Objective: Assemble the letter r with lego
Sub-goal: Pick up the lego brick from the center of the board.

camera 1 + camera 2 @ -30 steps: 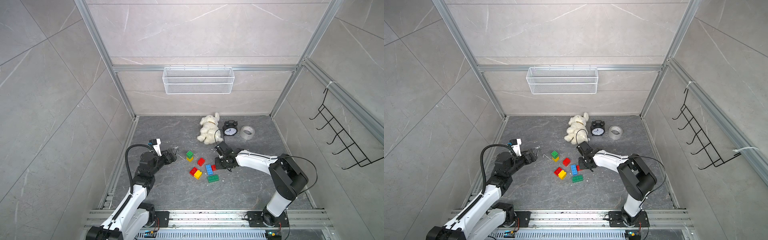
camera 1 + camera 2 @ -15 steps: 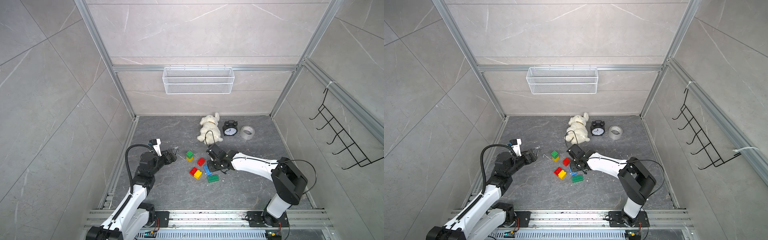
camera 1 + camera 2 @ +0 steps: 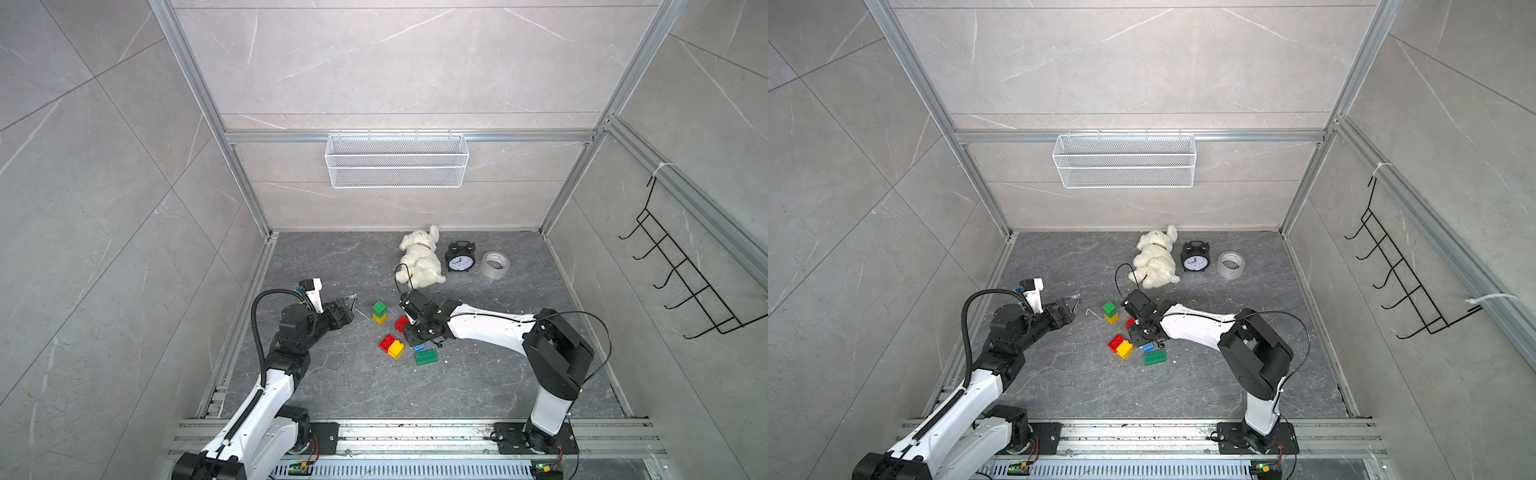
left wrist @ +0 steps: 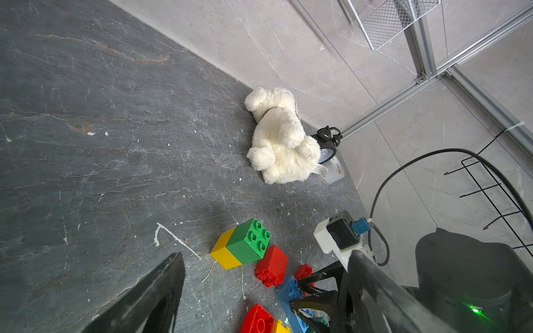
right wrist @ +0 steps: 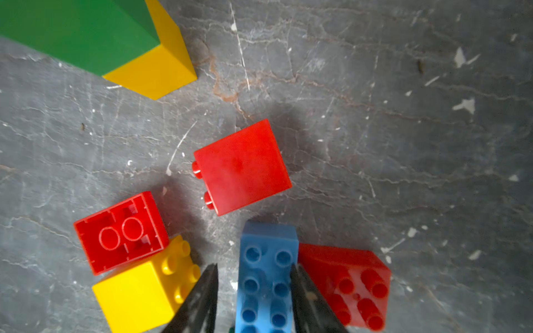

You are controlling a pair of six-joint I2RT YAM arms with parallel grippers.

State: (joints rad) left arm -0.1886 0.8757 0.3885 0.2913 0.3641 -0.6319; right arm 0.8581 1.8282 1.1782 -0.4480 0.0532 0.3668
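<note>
The lego lies in a loose cluster mid-floor. A green brick stacked on a yellow one (image 3: 379, 311) stands nearest my left gripper (image 3: 349, 305), which hangs open and empty a short way off. My right gripper (image 5: 253, 266) points down over the long blue brick (image 5: 268, 274). Its jaws are open and straddle the brick: one finger touches the brick's side, the other stands clear. Close around it lie a red brick on its side (image 5: 242, 167), an upturned red brick (image 5: 121, 230), a yellow brick (image 5: 144, 291) and a tilted red brick (image 5: 346, 285). A long green brick (image 3: 426, 356) lies nearer the front.
A white plush toy (image 3: 419, 259), a black alarm clock (image 3: 459, 259) and a tape roll (image 3: 494, 264) sit along the back of the floor. A wire basket (image 3: 397, 160) hangs on the back wall and a black hook rack (image 3: 685, 282) on the right wall.
My right gripper has moved left over the pile to the blue brick, and its jaws have gone from shut to open. The left arm has not moved.
</note>
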